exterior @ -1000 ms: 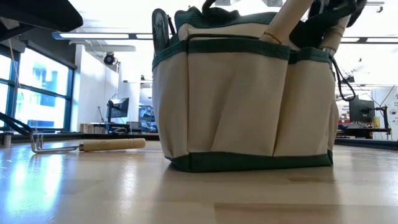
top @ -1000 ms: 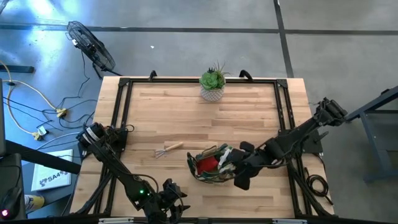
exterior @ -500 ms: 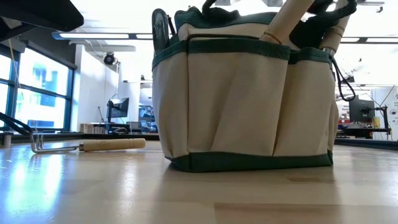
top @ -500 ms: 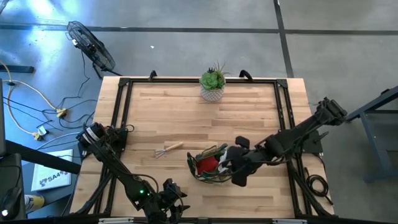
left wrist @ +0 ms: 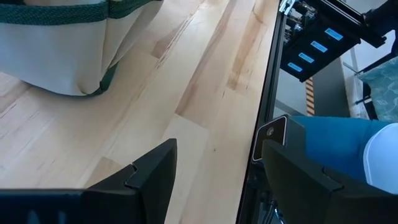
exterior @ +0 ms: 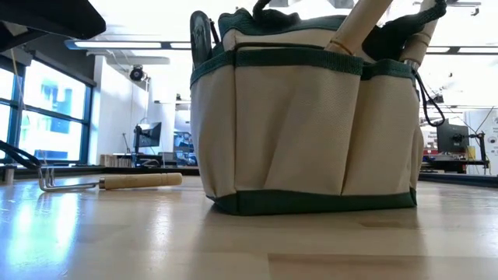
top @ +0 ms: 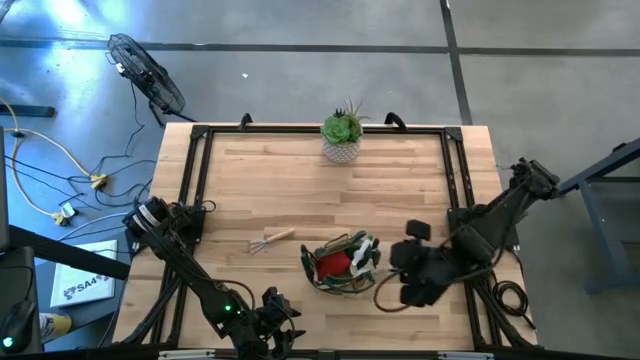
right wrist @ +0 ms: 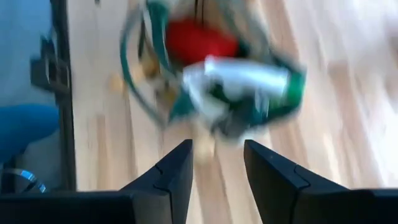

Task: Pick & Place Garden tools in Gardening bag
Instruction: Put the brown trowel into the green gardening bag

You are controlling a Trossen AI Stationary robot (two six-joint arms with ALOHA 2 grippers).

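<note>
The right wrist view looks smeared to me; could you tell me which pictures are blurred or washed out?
Right wrist view: motion-blurred, the gardening bag and its red piece smeared, while the right gripper stays crisp. Low view: bright backlight washes out the room above the bag, glare on the table near the rake. High and left wrist views: sharp.

The table (top: 300, 180) was a pale butcher-block top of wooden planks, framed by dark rails along its edges. Near the middle of its front half the gardening bag (top: 340, 263) stood upright on the wood, tools sticking out of its top. Just left of the bag a wooden-handled rake (top: 270, 240) lay flat on the planks, apart from it. At the far edge stood a green spiky plant (top: 342, 136) in a white pot
</note>
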